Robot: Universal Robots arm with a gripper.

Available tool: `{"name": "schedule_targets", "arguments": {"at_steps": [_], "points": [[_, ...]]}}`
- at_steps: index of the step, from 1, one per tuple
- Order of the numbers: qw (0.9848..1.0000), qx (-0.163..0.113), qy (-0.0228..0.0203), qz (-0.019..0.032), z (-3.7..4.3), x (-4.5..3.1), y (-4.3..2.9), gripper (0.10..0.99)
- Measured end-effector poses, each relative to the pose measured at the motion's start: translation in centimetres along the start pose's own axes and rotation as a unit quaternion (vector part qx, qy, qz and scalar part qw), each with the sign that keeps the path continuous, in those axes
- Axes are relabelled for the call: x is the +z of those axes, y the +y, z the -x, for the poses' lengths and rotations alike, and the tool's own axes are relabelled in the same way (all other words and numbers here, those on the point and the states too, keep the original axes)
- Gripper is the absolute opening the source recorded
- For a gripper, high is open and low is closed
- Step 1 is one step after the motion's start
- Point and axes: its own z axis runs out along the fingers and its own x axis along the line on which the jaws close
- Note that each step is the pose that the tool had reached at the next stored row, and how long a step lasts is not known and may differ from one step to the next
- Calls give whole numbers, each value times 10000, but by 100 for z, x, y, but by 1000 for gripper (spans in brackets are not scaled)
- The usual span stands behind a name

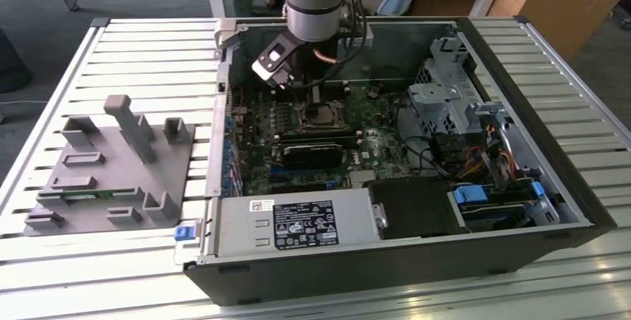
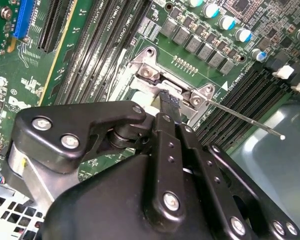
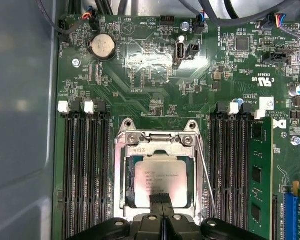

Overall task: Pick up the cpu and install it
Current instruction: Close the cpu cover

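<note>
Case lies open on a slatted table, one arm reaching down into it. The cpu sits flat in the socket on the board; grey print runs in several lines across its metal top. The gripper hangs right over the cpu's edge, fingers pressed together with nothing between them; we cannot tell whether the tips touch the metal. Its black body hides the nearest strip of the socket. We count two levers, thin rods on either side of the socket, two screws showing on the socket frame, one coin cell, one green memory stick seated in a slot. Dark memory slots flank the socket on both sides. White lettering is scattered over the board. In the exterior view a white printed label sits on the power supply, and a grey tray stands on the exterior view's left, just beside the case
</note>
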Motion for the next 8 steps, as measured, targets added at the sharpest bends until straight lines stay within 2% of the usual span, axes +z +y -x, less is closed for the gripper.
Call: {"name": "schedule_targets", "arguments": {"at_steps": [5, 8], "points": [[10000, 1, -1, -1, 0, 31, 17, 106], [10000, 1, 0, 0, 0, 40, 60, 106]]}}
